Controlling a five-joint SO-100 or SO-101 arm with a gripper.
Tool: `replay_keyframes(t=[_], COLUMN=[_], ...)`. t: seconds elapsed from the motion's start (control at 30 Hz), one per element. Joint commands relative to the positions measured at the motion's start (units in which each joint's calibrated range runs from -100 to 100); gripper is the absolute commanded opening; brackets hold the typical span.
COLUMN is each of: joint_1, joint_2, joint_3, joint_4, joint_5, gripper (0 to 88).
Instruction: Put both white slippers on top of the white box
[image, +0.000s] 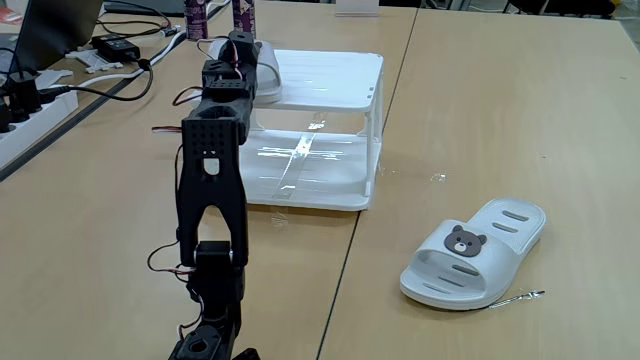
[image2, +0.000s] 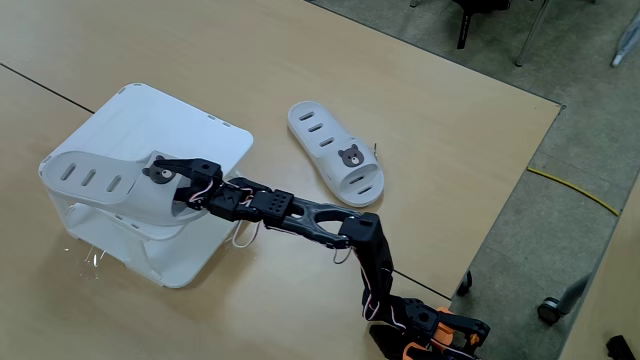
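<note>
One slipper (image2: 105, 180) is lying on the white box (image2: 215, 135); the other slipper (image: 475, 252) is sitting on the tabletop (image: 520, 120), right of it in a fixed view.

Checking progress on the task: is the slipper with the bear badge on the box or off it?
Off. The bear-badged slipper lies sole-down on the wooden table, apart from the white box. The other slipper rests on the box top.
</note>
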Motion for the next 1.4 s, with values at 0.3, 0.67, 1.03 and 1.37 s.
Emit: replay_keyframes(t=[0.3,0.67,1.03,1.37], joint_1=[0.3,0.3,0.5,2.8], joint_2=[-31.1,-58.6,-85.9,-99.1], joint_3=[24.2,47.4,67.5,89.3], joint_4=[0.1,0.7,2.8,-11.4], joint_5=[0.4,0.4,0.4,0.4], gripper=[27.3,27.3,22.7,0.7])
